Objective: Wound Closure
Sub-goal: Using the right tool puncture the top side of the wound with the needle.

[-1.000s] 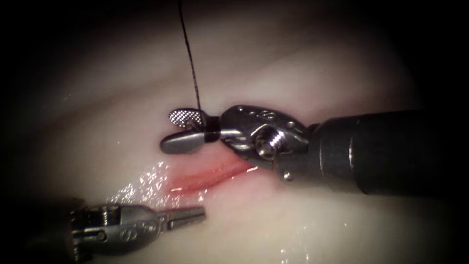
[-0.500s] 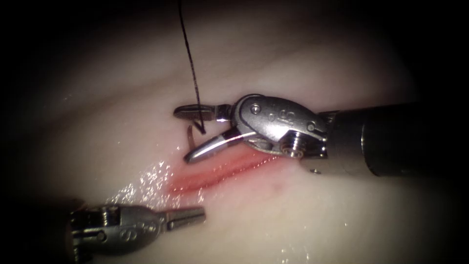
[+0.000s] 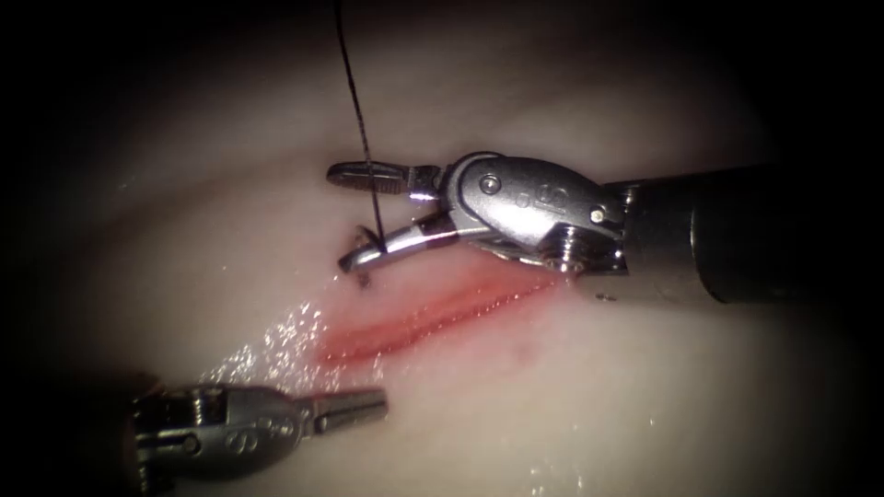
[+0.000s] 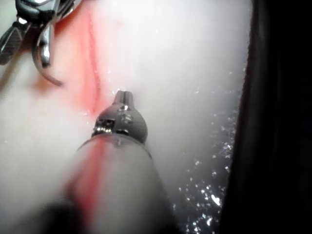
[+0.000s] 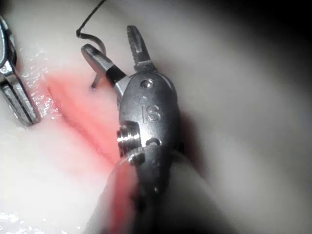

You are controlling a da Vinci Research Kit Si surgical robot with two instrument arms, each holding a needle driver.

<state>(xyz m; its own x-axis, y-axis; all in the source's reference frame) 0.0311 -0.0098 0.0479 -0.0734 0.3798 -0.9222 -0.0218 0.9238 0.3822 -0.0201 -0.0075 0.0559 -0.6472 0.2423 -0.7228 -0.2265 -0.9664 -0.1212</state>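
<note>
Steel jaws of the right tool point(image 3: 364, 216) stand spread just above the cut's point(image 3: 424, 317) far end, holding nothing; the left wrist view shows the curved needle point(image 4: 46, 73) bare beside them, its tip dipping to the tissue point(image 3: 645, 405), thread point(image 3: 354, 92) rising away. Left tool point(image 3: 373, 402), pressed together and empty, lies near the cut's near-left end, with open tissue to the right.

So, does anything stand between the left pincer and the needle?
Nothing visible: just bare tissue and the cut at its left end. The left pincer is shut, empty; the needle stands in tissue against the open, empty right pincer, at its lower jaw.
</note>
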